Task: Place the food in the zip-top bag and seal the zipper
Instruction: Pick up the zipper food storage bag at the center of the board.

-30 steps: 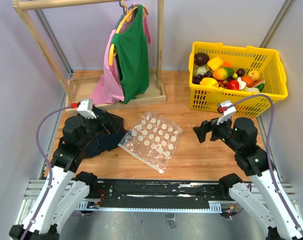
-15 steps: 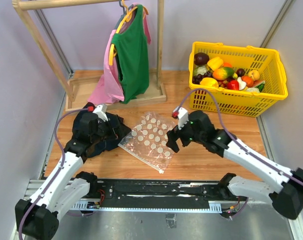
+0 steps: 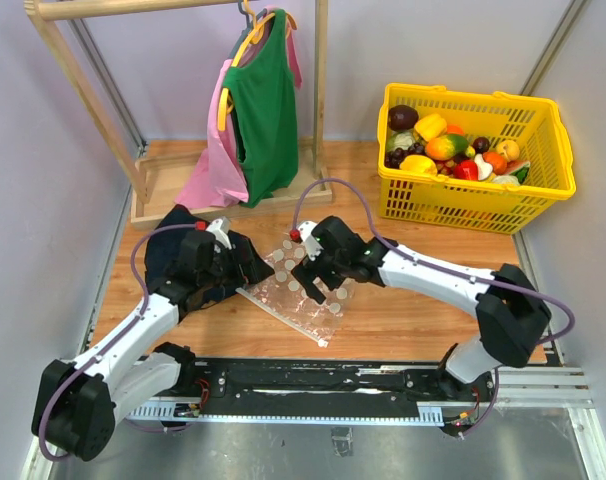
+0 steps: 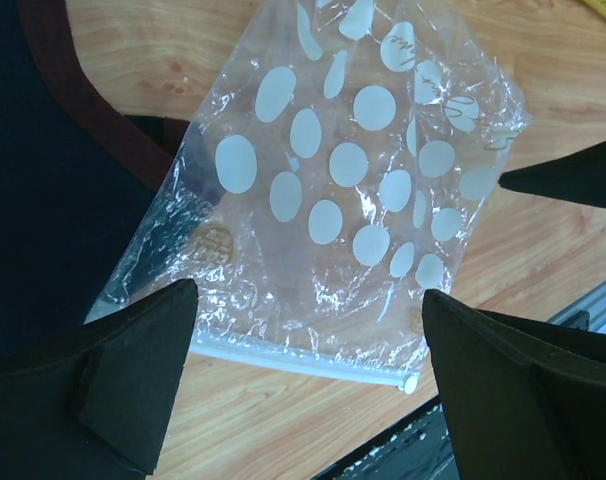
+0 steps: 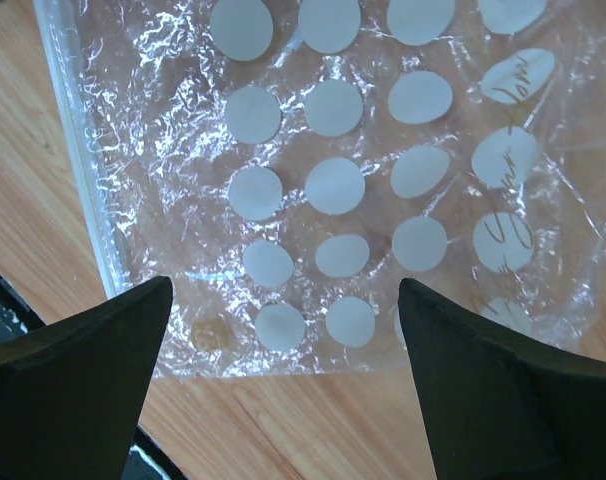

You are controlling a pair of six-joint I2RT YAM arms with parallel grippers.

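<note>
The zip-top bag (image 3: pixel 288 302) lies flat and crumpled on the wooden table, clear with white dots. Its zipper (image 4: pixel 303 362) is the white strip along the near edge, and it also runs down the left side of the right wrist view as the zipper (image 5: pixel 83 160). My left gripper (image 3: pixel 251 268) hovers open over the bag's left edge, its jaws straddling the zipper end of the bag (image 4: pixel 333 200). My right gripper (image 3: pixel 315 282) hangs open above the bag's (image 5: pixel 333 180) middle, nothing between its jaws. The food (image 3: pixel 453 150) is piled in the yellow basket.
The yellow basket (image 3: pixel 453 208) stands at the back right. A dark navy cloth (image 3: pixel 183 270) lies under my left arm, touching the bag's left side. A wooden rack with a green top (image 3: pixel 263 110) and a pink garment (image 3: pixel 215 170) stands at the back left.
Both arms have stretched out from their folded poses toward the bag. The right arm swung far left across the table to hover over it. Both grippers stayed open.
</note>
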